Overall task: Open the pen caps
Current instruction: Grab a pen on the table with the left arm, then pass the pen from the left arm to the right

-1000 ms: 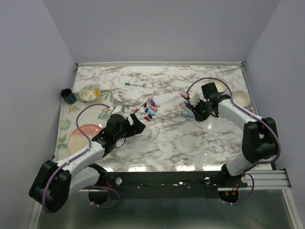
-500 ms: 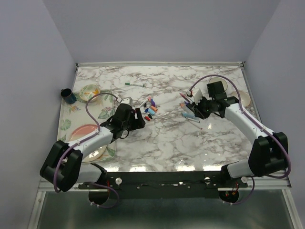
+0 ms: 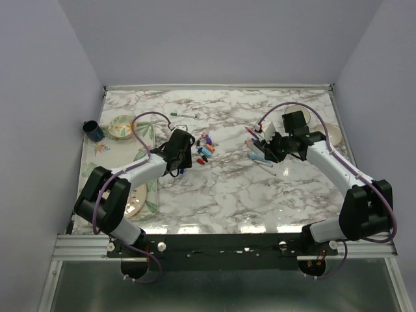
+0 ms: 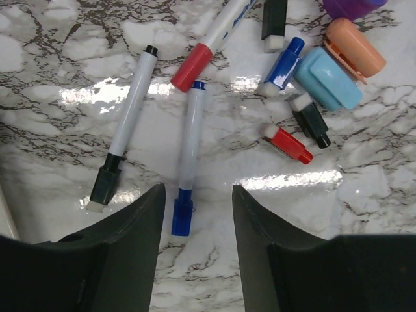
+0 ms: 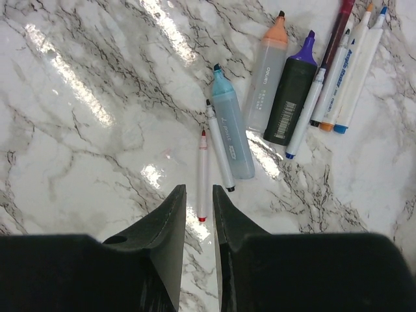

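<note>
Pen caps (image 3: 205,149) are judged to be off most of the pens, though not all.

The left fingers (image 4: 130,247) are held apart and nothing is gripped. Between them, nearer the left one, the blue cap (image 4: 182,216) of a white-bodied pen (image 4: 191,140) is seen, apparently seated on its pen on the marble counter (image 4: 370,195). Just ahead and to the left of these fingers a black-capped pen (image 4: 127,123) is laid, and straight ahead a red-capped pen (image 4: 208,49). Both are taken to be unopened. Ahead and to the right, removed caps are gathered: a loose red cap (image 4: 288,144), a loose black cap (image 4: 310,120), a loose blue cap (image 4: 284,58), a wide light-blue cap (image 4: 325,78) and an orange cap (image 4: 354,49). Well beyond the left fingers a green pen (image 3: 184,115) is laid alone; whether it is capped cannot be told.

The right fingers (image 5: 156,247) are set close together with a narrow gap. The near end of a thin red pen (image 5: 203,175) is seen in that gap with counter showing on either side, so nothing appears to be gripped. Ahead of these fingers a thin white pen (image 5: 219,148), a light-blue highlighter (image 5: 233,133), an orange highlighter (image 5: 266,68) and a dark highlighter (image 5: 290,91) are laid with tips bare. Further right, a row of thin pens (image 5: 335,71) is laid the same way.

About three caps by the left fingers are therefore judged to be left, the blue one likely first.
</note>
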`<state>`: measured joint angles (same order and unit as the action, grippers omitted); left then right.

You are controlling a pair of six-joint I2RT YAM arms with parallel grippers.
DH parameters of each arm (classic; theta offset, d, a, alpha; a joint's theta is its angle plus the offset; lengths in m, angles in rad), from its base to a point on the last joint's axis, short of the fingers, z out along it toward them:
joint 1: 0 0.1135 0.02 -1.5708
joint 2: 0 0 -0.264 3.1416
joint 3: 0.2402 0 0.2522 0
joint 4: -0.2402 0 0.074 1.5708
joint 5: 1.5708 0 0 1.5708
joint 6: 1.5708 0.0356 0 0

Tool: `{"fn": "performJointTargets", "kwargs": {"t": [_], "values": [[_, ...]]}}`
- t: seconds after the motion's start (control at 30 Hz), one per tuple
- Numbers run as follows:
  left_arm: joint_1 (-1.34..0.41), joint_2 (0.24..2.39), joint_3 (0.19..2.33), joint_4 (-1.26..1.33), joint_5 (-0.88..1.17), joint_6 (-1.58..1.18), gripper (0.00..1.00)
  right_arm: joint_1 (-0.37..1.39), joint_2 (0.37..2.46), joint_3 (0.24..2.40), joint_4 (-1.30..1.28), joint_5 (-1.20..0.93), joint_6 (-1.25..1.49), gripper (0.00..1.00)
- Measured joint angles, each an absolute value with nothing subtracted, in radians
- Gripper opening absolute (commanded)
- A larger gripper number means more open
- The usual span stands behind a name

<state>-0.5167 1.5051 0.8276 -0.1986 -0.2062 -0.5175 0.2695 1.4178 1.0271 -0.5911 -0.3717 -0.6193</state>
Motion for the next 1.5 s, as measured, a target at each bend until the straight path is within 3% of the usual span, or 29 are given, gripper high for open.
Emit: {"fn": "performJointTargets", "kwargs": {"t": [0.2,0.63,1.2,1.5], "values": [[-0.517,1.605,0.887,-0.249,-0.224,-0.47,0.42,0.27,1.418,1.027,-0.591,-0.379,-0.622,0.3],[-0.556,1.641,0.905,-0.323,-0.282,-0.457,0.41,0.27,1.418,1.027,-0.591,-0.383,-0.622,0.3],[-0.598,1.622,0.885,-0.339,-0.306,-0.525,0.01,0.27,1.418,1.027,-0.591,-0.385,-0.622,0.29],[-0.619,1.422,0.744,-0.363,-0.22,-0.548,0.0,0.27,1.372,1.004,-0.593,-0.45,-0.65,0.28]]}}
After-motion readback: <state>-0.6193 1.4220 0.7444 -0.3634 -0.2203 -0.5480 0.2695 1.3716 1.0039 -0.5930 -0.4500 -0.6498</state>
